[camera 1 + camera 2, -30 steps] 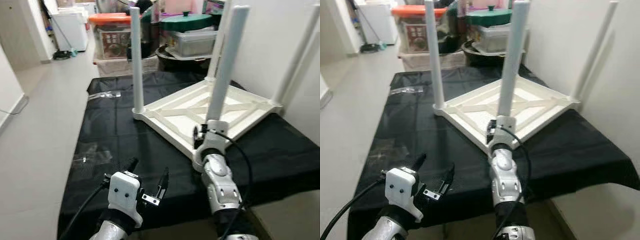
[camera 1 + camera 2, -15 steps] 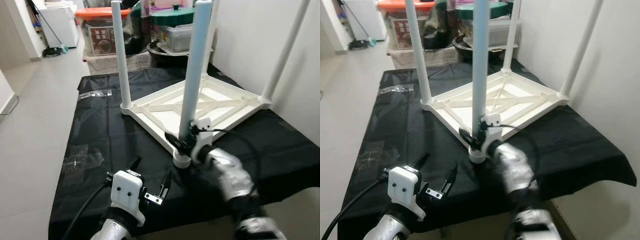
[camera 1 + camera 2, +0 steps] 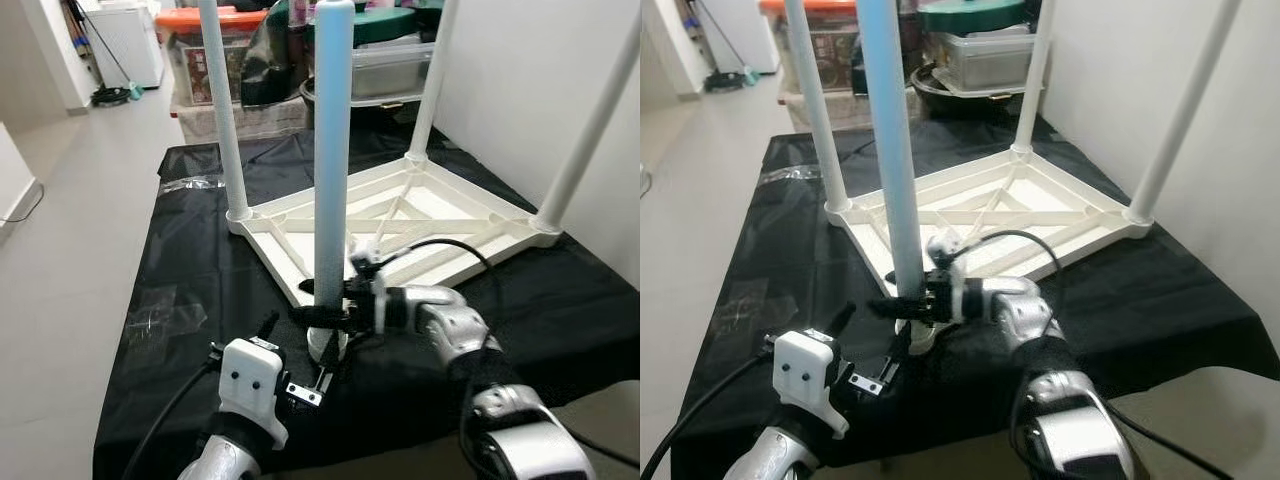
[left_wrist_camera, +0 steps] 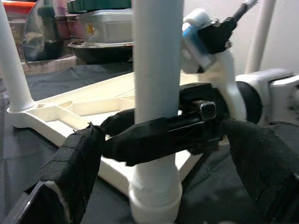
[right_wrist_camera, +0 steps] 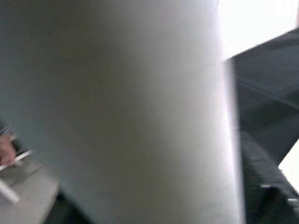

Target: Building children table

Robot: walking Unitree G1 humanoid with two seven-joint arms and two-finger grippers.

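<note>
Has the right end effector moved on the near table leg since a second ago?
Yes. The right end effector swung from in front of the near leg to clamp it sideways, just above its socket.

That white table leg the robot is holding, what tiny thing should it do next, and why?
Probably twist the near white plastic leg tighter into its corner socket. The right pincer is shut around the leg low down, just above the socket of the upturned white table top. The leg stands upright like the other three, so seating it firmly looks like the sensible step. The left pincer hovers open nearby.
</note>
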